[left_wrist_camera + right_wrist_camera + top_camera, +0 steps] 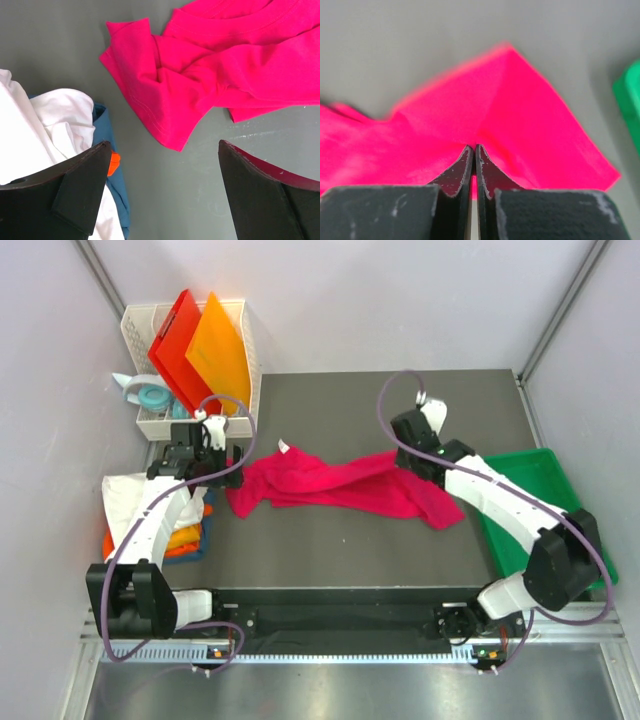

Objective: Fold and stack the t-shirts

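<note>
Dark grey tabletop, pale walls. Right pincer: clenched on the right part of the crimson-pink t-shirt, which lies crumpled across mid-tabletop. Left pincer: released, above the shirt's left end. At the left edge: white t-shirt over folded orange t-shirt and blue t-shirt
</note>
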`<action>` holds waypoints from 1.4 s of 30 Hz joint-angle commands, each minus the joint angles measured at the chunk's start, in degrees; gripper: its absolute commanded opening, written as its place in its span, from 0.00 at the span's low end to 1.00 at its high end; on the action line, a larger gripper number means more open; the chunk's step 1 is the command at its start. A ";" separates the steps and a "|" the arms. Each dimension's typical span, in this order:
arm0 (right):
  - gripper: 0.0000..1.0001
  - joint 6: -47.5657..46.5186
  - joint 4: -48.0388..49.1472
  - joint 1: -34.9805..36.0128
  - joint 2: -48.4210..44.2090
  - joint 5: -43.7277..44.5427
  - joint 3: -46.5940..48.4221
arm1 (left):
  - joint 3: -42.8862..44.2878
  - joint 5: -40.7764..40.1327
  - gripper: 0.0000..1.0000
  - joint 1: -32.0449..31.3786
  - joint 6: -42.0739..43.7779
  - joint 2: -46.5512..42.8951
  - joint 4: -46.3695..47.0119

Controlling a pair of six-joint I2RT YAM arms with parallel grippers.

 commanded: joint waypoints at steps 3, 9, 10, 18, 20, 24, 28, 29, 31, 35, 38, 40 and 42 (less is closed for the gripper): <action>0.00 -2.32 -2.83 0.63 -3.54 4.84 6.86 | -1.62 2.73 0.92 -0.40 -0.28 -0.22 1.39; 0.00 -1.71 -3.10 0.63 -3.64 4.49 5.98 | -4.25 3.35 0.90 -4.79 4.20 3.45 0.16; 0.00 -1.62 -3.10 0.63 -3.46 4.32 5.81 | -4.61 2.04 0.90 -4.89 4.38 4.08 0.51; 0.00 -1.00 -2.83 0.54 -3.55 4.22 4.66 | -3.12 -2.19 0.84 -4.63 1.76 11.37 1.13; 0.00 -0.83 -2.83 0.63 -3.90 4.49 4.14 | -2.42 -2.36 0.83 -4.28 0.44 13.13 0.95; 0.00 -0.39 -2.66 0.63 -4.60 4.40 3.00 | -0.49 -2.71 0.80 -1.73 -2.20 14.89 1.57; 0.00 -0.03 -2.39 0.63 -5.13 4.58 1.85 | -0.57 -9.81 0.73 1.51 -4.14 14.28 4.99; 0.00 0.14 -2.13 0.63 -5.22 4.49 1.33 | -0.39 -10.18 0.73 2.31 -4.14 14.11 6.04; 0.00 0.14 -1.78 0.63 -5.48 4.32 0.89 | 0.83 -8.87 0.74 4.16 -5.37 14.54 6.58; 0.00 0.32 -1.43 0.54 -5.22 3.70 0.18 | 4.61 -8.43 0.77 4.43 -5.37 18.83 6.40; 0.00 0.32 -0.99 0.63 -5.22 3.35 -0.17 | 7.34 -5.09 0.79 4.43 -5.64 22.35 6.66; 0.00 0.23 -1.08 0.63 -5.04 3.35 -0.26 | 9.09 -3.26 0.78 4.52 -6.07 23.85 7.45; 0.00 0.06 -0.99 0.63 -4.87 3.08 -0.61 | 11.11 -1.58 0.77 4.52 -6.60 25.96 7.54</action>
